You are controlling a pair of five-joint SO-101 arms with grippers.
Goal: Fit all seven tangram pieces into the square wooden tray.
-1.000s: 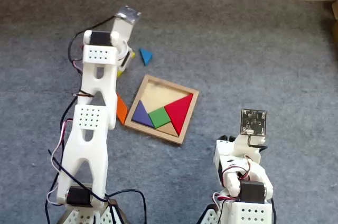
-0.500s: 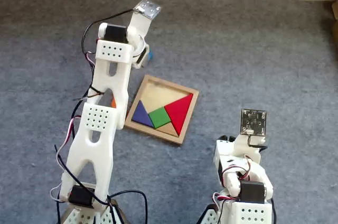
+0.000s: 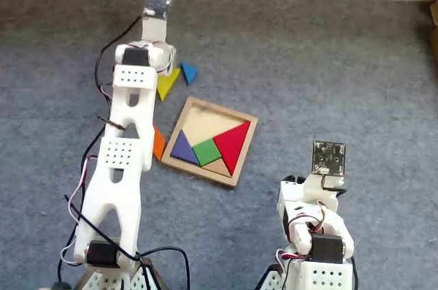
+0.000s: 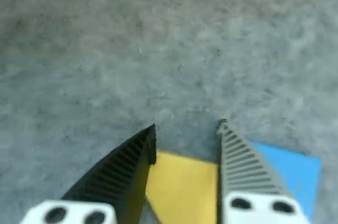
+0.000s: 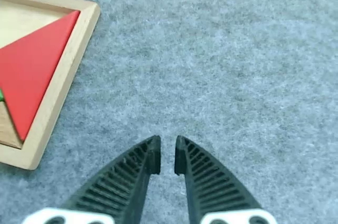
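Note:
The square wooden tray [image 3: 245,123] lies mid-table holding a purple triangle [image 3: 183,148], a green square [image 3: 206,151] and a red triangle [image 3: 231,143]; its upper part is bare wood. A yellow piece [image 3: 166,83], a small blue triangle [image 3: 189,72] and an orange piece [image 3: 158,143] lie on the carpet left of and behind the tray. My left gripper [image 4: 186,127] is open just above the yellow piece [image 4: 182,187], with the blue triangle [image 4: 288,168] beside one finger. My right gripper [image 5: 166,142] is shut over bare carpet, near the tray's corner [image 5: 87,15] and the red triangle [image 5: 31,65].
Grey carpet covers the whole table. The left arm [image 3: 126,139] stretches along the tray's left side and partly hides the orange piece. The right arm [image 3: 315,215] sits folded at the front right. Open carpet lies right of the tray.
The left arm swung right over the blue triangle, then back left; it now sits over the yellow piece, and the blue triangle shows again. The right arm has not moved.

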